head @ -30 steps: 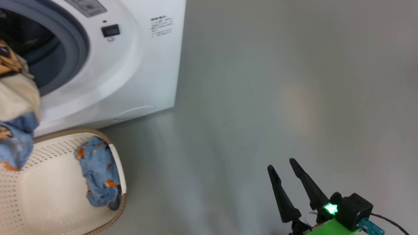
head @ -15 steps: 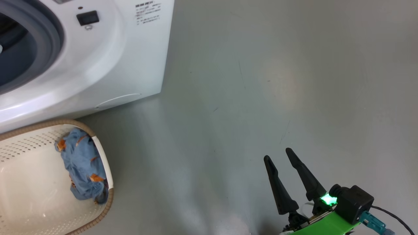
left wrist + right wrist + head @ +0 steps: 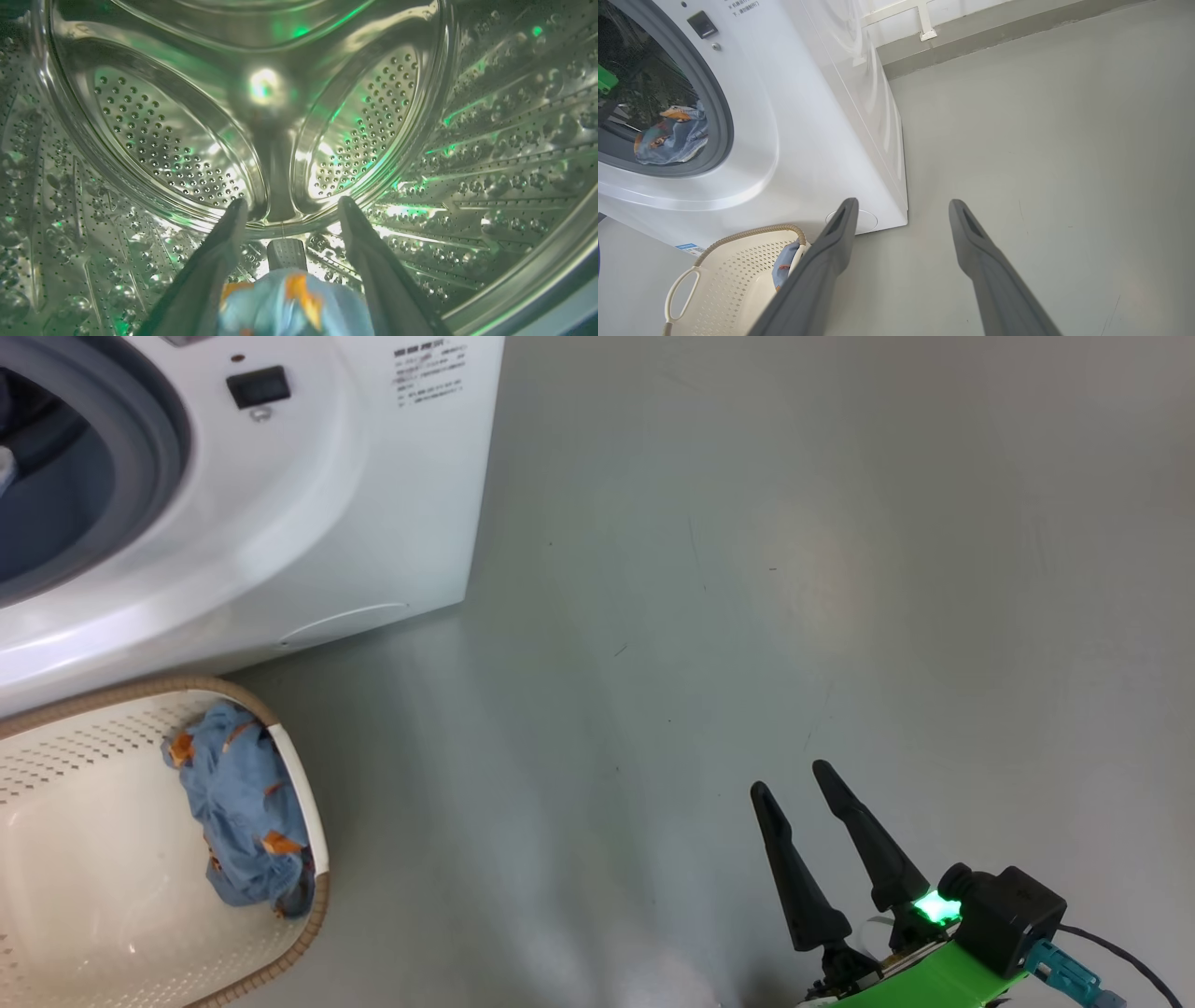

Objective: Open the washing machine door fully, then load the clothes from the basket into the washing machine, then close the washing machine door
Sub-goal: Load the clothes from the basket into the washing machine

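The washing machine (image 3: 355,504) stands at the upper left with its opening uncovered; its door is out of view. My left gripper (image 3: 289,205) is inside the steel drum (image 3: 140,140), fingers spread open. A light blue garment with orange print (image 3: 289,308) lies low between the fingers, and neither one pinches it. From the right wrist, that garment (image 3: 672,135) shows inside the opening. Another blue garment (image 3: 238,812) lies against the right wall of the basket (image 3: 93,859). My right gripper (image 3: 790,778) hangs open over the bare floor, far right of the basket.
Grey floor (image 3: 747,569) stretches to the right of the machine. A wall base with a white bracket (image 3: 924,28) runs behind it. The basket (image 3: 733,280) sits on the floor just in front of the machine.
The head camera has shifted. The bundle of clothes that hung in front of the opening a second ago has gone into the drum, and my left gripper has opened. The right gripper is unchanged.
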